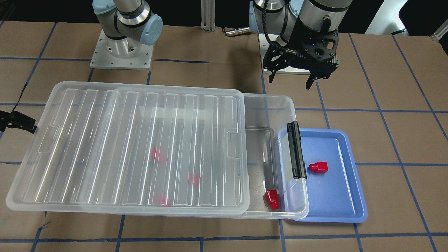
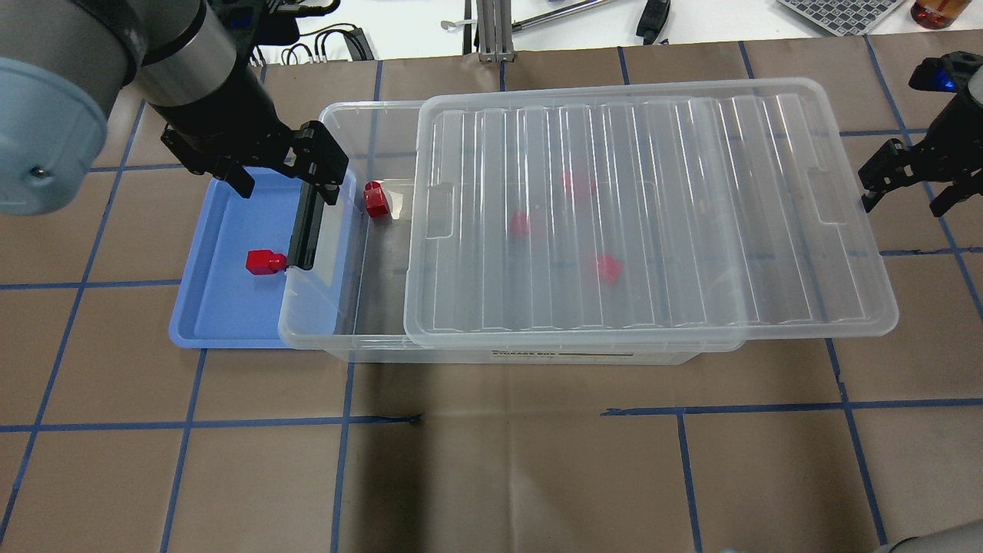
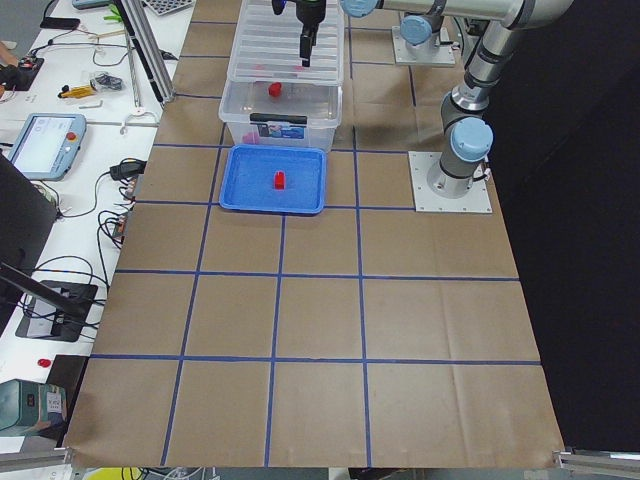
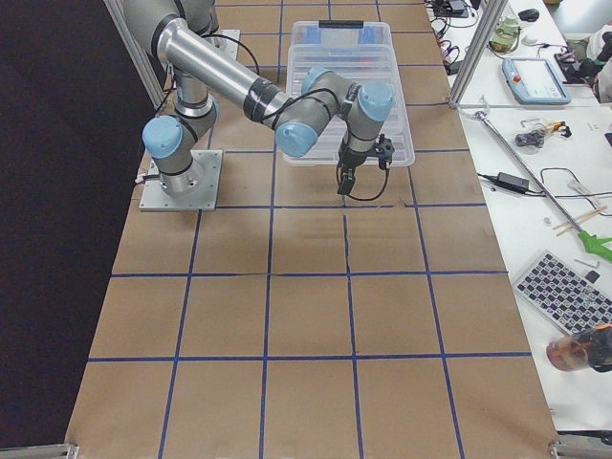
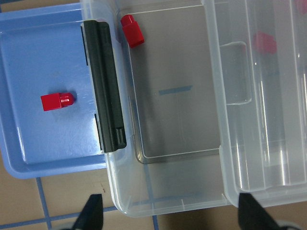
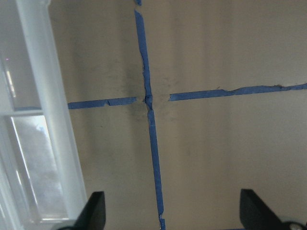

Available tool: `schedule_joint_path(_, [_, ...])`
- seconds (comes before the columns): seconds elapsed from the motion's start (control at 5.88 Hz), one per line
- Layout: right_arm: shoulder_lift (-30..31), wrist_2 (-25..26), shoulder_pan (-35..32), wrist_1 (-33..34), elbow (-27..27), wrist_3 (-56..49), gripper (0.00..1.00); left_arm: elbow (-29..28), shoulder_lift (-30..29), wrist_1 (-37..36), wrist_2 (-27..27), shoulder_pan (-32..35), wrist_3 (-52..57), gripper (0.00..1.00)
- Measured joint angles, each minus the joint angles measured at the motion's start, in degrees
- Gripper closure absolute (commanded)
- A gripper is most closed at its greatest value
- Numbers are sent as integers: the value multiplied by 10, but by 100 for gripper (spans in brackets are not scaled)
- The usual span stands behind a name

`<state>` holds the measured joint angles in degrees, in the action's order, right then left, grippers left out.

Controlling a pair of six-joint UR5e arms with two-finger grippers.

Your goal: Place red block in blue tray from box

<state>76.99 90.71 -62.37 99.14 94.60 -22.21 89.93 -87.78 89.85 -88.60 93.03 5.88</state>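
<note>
One red block [image 1: 318,167] lies in the blue tray [image 1: 336,196], also seen in the left wrist view [image 5: 57,101]. A second red block [image 1: 272,198] lies in the uncovered end of the clear box [image 1: 266,115], near its black latch bar [image 1: 296,150]. Three more red blocks [image 1: 158,154] show blurred under the ribbed lid [image 1: 133,140], which is slid toward the robot's right. My left gripper [image 1: 289,84] is open and empty, hovering above the tray's and box's near edge [image 2: 289,193]. My right gripper [image 2: 902,207] is open and empty, beyond the lid's right end.
The box's latch end overlaps the blue tray's rim [image 2: 223,307]. Both stand on brown paper with blue tape lines [image 6: 151,124]. The arm bases [image 1: 120,52] are bolted at the table's robot side. Benches with tools run past the table's far edge.
</note>
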Motion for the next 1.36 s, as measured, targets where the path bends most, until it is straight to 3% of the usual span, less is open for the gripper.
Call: schedule_joint_path(1.36, [22, -1, -69, -3, 12, 77, 0, -7, -2, -5, 3, -27, -8, 1])
